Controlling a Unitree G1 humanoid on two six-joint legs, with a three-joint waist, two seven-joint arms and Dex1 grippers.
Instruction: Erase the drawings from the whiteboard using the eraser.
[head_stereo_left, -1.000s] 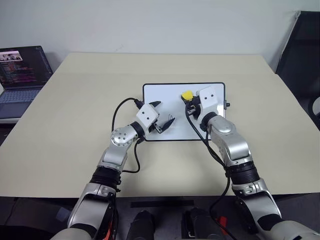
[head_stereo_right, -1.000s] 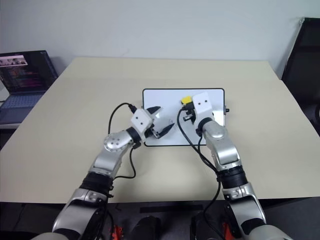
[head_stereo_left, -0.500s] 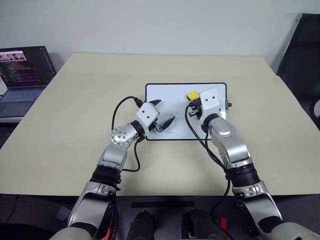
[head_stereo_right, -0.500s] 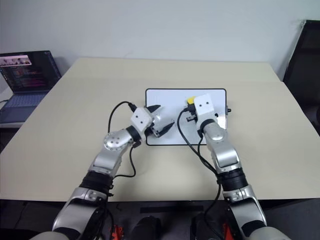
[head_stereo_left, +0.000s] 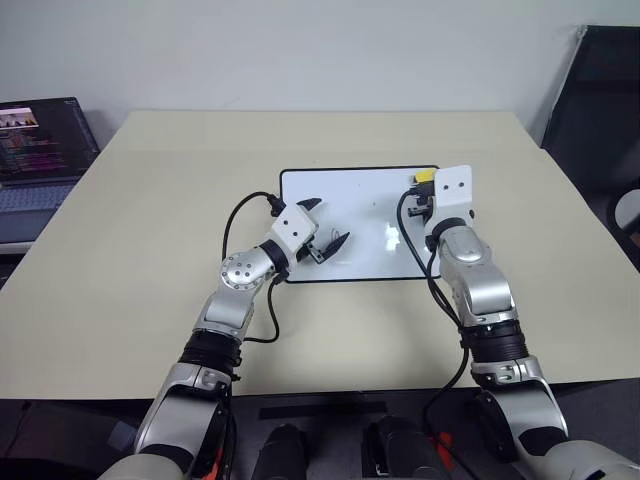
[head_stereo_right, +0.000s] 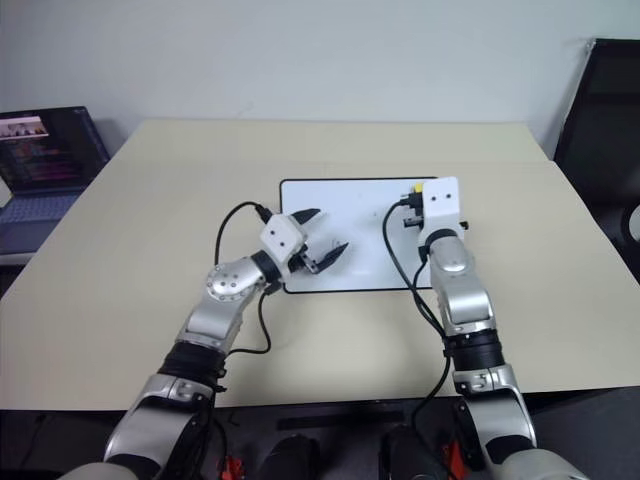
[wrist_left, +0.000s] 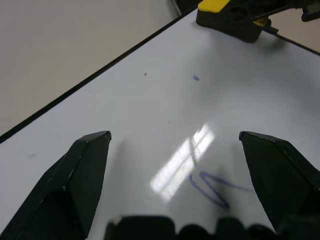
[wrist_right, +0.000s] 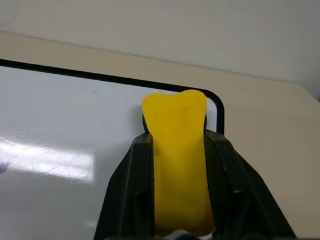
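Whiteboard wipe, eraser held at the board's upper right corner.

Table (head_stereo_left: 150, 250) wide and bare around the whiteboard (head_stereo_left: 370, 200), which stands tilted up at frame centre; open room on all sides, laptop (head_stereo_left: 40, 150) well apart at far left. Board looks glossy and stiff, likely to slide if pushed hard near an edge. Left gripper (head_stereo_left: 325, 225) hangs over the board's left half, fingers spread wide and empty; one drawing (wrist_left: 212, 186), a purple squiggle, lies between them. Right gripper (wrist_right: 175, 150) pinches the eraser (wrist_right: 177, 165) by its long sides; the block bulges, so soft and light, wants even pressure. Small specks (wrist_left: 195, 77) remain mid-board.
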